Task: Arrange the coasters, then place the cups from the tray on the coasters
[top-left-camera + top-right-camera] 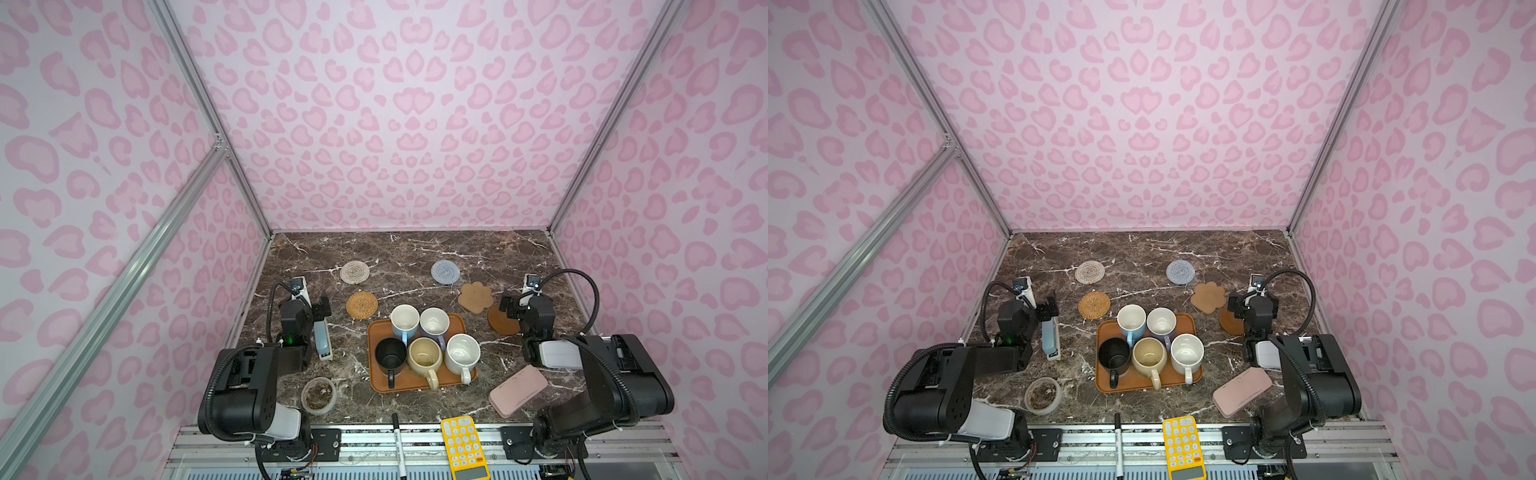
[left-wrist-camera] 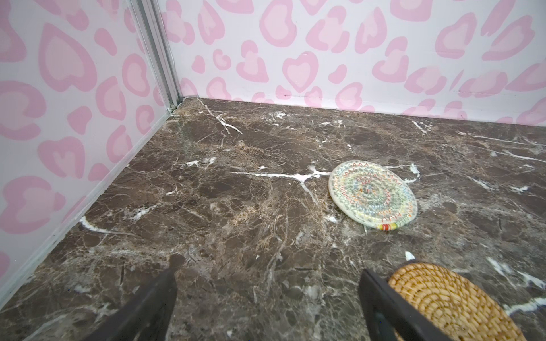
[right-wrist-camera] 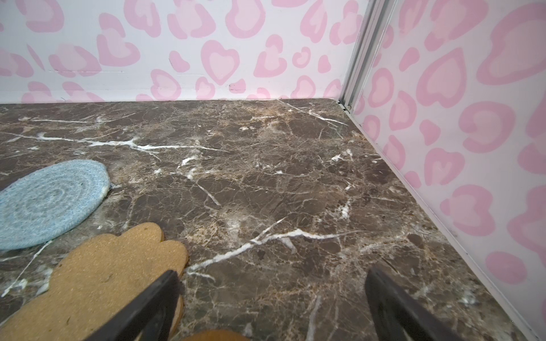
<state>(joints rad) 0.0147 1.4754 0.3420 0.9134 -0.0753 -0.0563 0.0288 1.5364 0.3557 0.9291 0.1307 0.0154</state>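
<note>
Our left gripper (image 2: pixel 269 270) and right gripper (image 3: pixel 271 273) gape empty. We pinch neither the wooden coaster (image 1: pixel 500 326) nor the cork coaster (image 1: pixel 476 297)

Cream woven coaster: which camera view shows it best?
The left wrist view. There the cream woven coaster lies whole and close, flat on the marble, with its coloured zigzag stitching clear. In both top views it is whole but small and far off, with the stitching lost. The right wrist view does not show it.
</note>
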